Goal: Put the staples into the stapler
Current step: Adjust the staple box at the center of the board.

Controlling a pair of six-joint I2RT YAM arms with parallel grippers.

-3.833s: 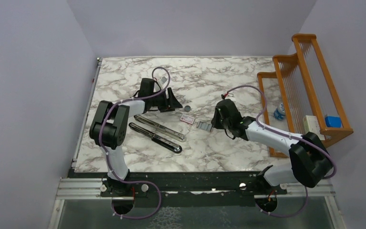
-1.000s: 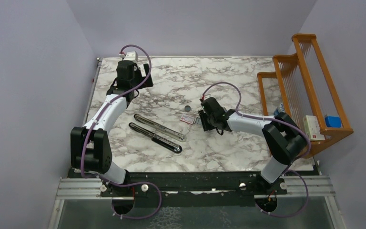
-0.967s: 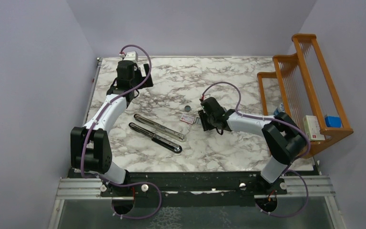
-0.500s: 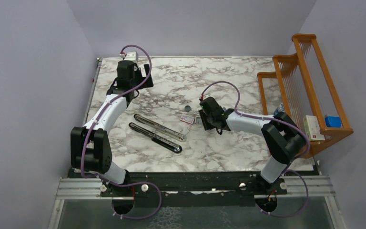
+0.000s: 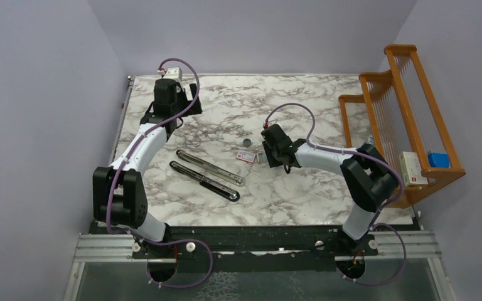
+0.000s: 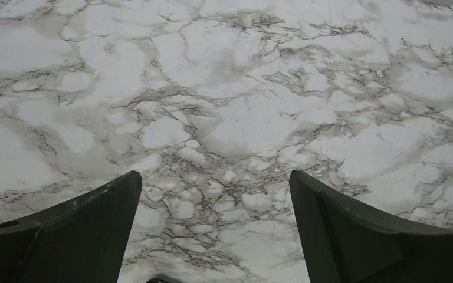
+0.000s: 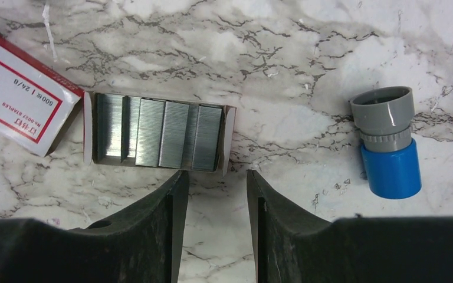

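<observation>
The staples [image 7: 158, 132] are several silvery strips packed side by side in a small open tray. Its white-and-red box sleeve [image 7: 17, 106] lies just left of it. My right gripper [image 7: 213, 177] hovers at the tray's near right corner, jaws partly apart with only marble between them. In the top view the right gripper [image 5: 265, 155] sits beside the box [image 5: 246, 157] and hides only part of the staples. The stapler [image 5: 208, 174] lies opened out in two long arms at mid-table. Far at the back left corner, my left gripper [image 6: 215, 177] is open wide over bare marble.
A blue cylinder with a grey cap [image 7: 389, 144] stands right of the tray. A small dark disc [image 5: 246, 143] sits behind the box. A wooden rack [image 5: 408, 106] holding small boxes lines the right edge.
Over the last second the right gripper crept slightly left and farther back by the staple box. The left arm, which earlier swung away from the stapler to the back left, stays still.
</observation>
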